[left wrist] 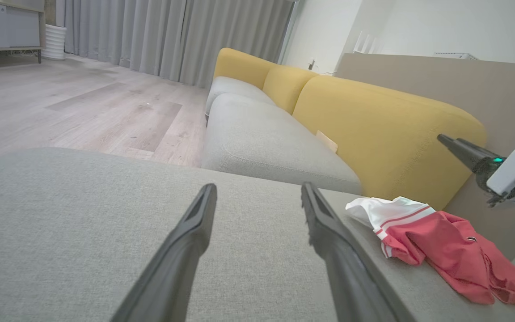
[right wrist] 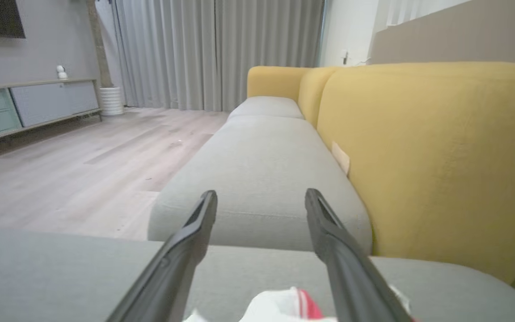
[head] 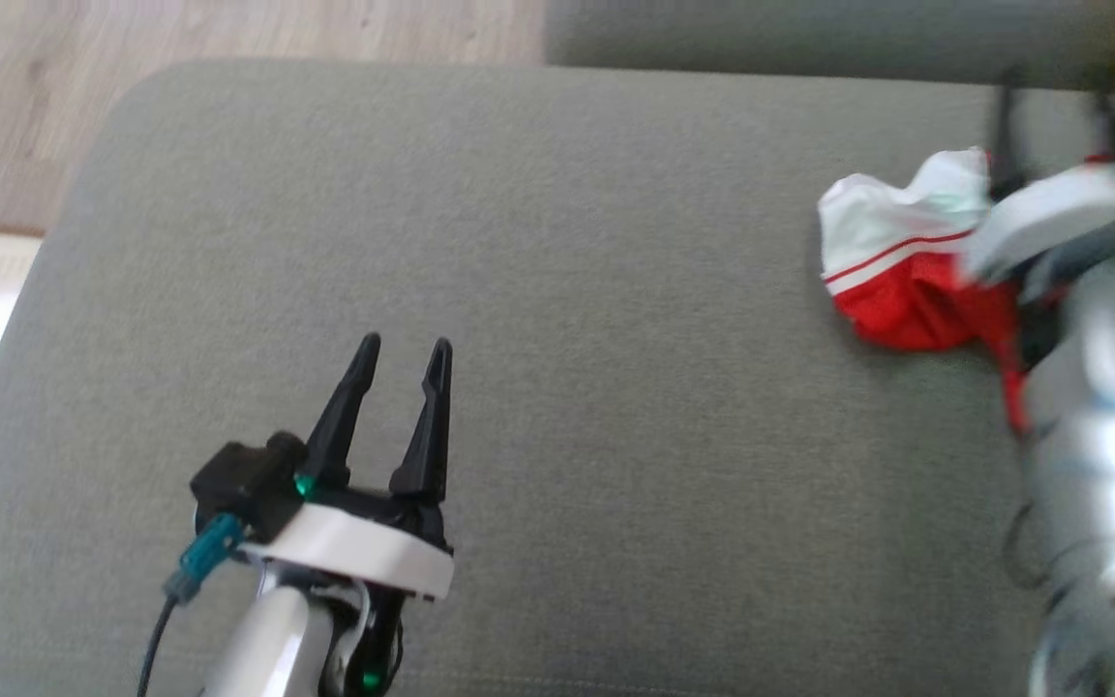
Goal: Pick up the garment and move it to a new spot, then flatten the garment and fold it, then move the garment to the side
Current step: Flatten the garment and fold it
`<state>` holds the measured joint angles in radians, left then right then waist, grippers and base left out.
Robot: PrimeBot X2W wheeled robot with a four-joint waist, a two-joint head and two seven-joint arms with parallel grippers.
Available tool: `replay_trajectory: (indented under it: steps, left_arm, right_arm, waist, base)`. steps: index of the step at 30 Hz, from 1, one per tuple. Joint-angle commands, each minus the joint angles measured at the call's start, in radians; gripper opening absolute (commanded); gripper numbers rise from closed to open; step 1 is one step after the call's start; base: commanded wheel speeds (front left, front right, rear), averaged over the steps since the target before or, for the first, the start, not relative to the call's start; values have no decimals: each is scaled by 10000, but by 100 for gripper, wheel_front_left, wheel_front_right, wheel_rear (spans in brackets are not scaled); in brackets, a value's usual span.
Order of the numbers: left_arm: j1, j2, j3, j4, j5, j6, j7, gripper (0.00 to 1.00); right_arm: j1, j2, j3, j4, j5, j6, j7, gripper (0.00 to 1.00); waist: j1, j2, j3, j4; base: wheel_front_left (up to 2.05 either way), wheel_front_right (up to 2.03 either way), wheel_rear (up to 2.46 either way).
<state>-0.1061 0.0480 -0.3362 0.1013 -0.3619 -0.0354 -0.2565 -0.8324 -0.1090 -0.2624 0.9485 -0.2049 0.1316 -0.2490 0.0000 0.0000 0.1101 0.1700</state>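
**A:** Where's the garment?

**B:** The garment (head: 906,281) lies crumpled on the grey seat cushion (head: 567,290), near the cushion's right side in the head view. It is red, with a white part and a thin red stripe. The left wrist view shows it close to the yellow backrest (left wrist: 373,120).

**A:** Is anything holding it?

**B:** No. The right end effector (right wrist: 261,193) has its two fingers spread wide apart, with nothing clamped between them. Its own wrist view shows a bit of white and red cloth at the bottom edge, between the fingers. In the left wrist view it hangs above the garment with a gap between them. The head view shows that arm only as a blur over the cloth.

**A:** And the other arm?

**B:** The left end effector (head: 406,342) sits at the lower left of the head view, over bare cushion and well apart from the garment. Its fingers are also apart and empty.

**A:** What's around the cushion?

**B:** There's a wooden floor (head: 132,58) beyond its far edge. Another grey seat (right wrist: 266,156) runs along the yellow backrest towards grey curtains (right wrist: 217,49).
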Motion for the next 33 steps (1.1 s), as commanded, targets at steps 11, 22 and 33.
replay_trajectory:
  steps: [11, 22, 33]
  left_arm:
    - [166, 22, 659, -520, 247, -38, -53, 100]
    - [352, 22, 701, -588, 293, -52, -53, 100]
    - [148, 22, 406, -519, 290, -137, -53, 100]
  right_arm:
    - [4721, 584, 4403, -4866, 4116, -9, -126, 100]
    - [6492, 586, 4816, -6181, 4587, -9, -127, 100]
    - [6104, 587, 4243, -6022, 3644, -9, 173, 100]
  waist:
    - [0, 0, -748, -1033]
    - [0, 0, -892, -1231]
    - [0, 0, -428, -711]
  base:
    - [0, 0, 0]
    - [0, 0, 0]
    - [0, 0, 0]
